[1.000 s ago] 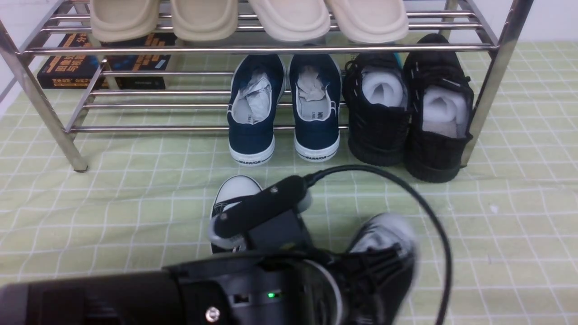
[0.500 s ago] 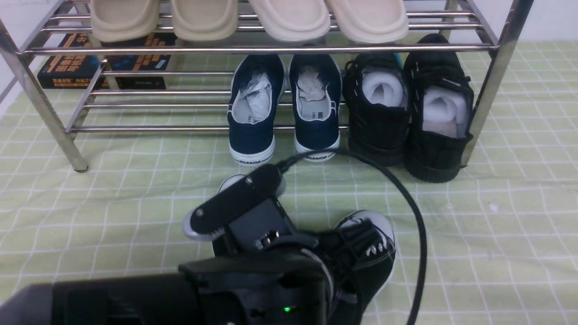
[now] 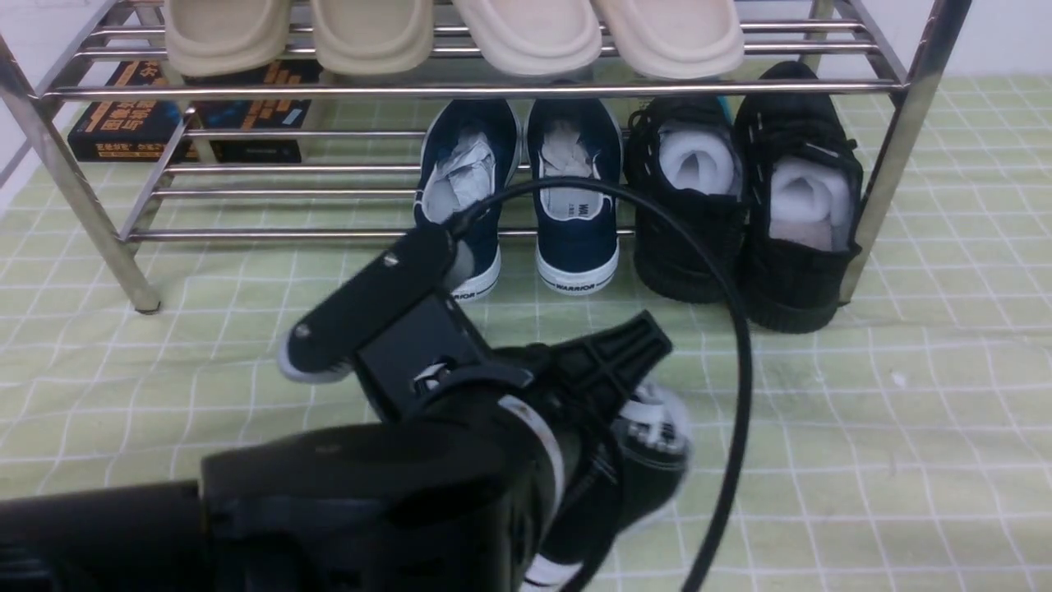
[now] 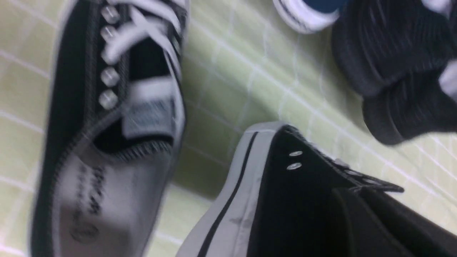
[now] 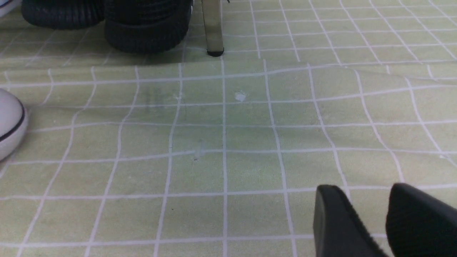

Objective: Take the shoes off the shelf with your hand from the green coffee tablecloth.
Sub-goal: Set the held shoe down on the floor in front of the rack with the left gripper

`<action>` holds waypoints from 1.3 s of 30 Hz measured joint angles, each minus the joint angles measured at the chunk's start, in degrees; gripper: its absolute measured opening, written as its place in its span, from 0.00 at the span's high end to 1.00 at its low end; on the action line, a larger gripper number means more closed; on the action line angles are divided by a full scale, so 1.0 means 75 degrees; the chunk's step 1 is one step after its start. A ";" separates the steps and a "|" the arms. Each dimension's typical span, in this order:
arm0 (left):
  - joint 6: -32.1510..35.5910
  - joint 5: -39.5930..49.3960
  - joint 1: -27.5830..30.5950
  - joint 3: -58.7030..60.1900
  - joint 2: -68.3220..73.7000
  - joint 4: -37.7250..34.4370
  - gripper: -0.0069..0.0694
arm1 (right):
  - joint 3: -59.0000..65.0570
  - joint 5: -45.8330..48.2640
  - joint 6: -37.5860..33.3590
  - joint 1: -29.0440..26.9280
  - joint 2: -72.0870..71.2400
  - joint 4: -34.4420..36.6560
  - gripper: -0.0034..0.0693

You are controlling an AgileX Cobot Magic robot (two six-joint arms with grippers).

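Since the frame half a second back, our left arm has swung up and toward the shelf point(image 3: 912, 99). Its black cable point(image 3: 735, 329) is now looping across the navy slip-ons point(image 3: 575, 238) instead of stopping at their heels.

From the front, we're seeing the left gripper point(image 3: 629, 370) hanging right over the tilted sneaker point(image 3: 653, 444). That one's looking blurry and is sitting out over the green coffee tablecloth point(image 3: 904, 427), off the shelf bars and in front of the slip-ons. The all-black shoes point(image 3: 789, 247) are parked under the top tier at the right end.

On the left wrist cam, we're looking at the tilted sneaker point(image 4: 271, 200) close up, rolled so its striped sole is showing. One black finger point(image 4: 360, 221) is sitting inside the opening against the side wall, so we're reading that gripper as clamped on the wall. We can't tell if the sole is touching the cloth. The flat sneaker point(image 4: 107, 135) is lying just beside it on the cloth, laces up.

On the right wrist cam, the right gripper point(image 5: 367, 203) is hovering over the cloth, fingers a narrow gap apart with nothing between them. A white toe cap point(image 5: 9, 125) is poking in at the edge, and we can't tell which sneaker it belongs to.
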 joint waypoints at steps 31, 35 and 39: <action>0.4139 -0.1584 0.0000 -0.0064 0.0507 -0.3165 0.60 | 0.0000 0.0000 -0.0014 0.0000 0.0000 0.0000 0.62; 0.4666 -0.1328 0.0000 -0.0085 0.0499 -0.3485 0.44 | 0.0000 0.0000 -0.0023 0.0000 0.0000 0.0000 0.62; 0.5080 -0.0582 0.0000 -0.0377 0.0328 -0.3510 0.40 | 0.0000 0.0000 -0.0028 0.0000 0.0000 0.0000 0.62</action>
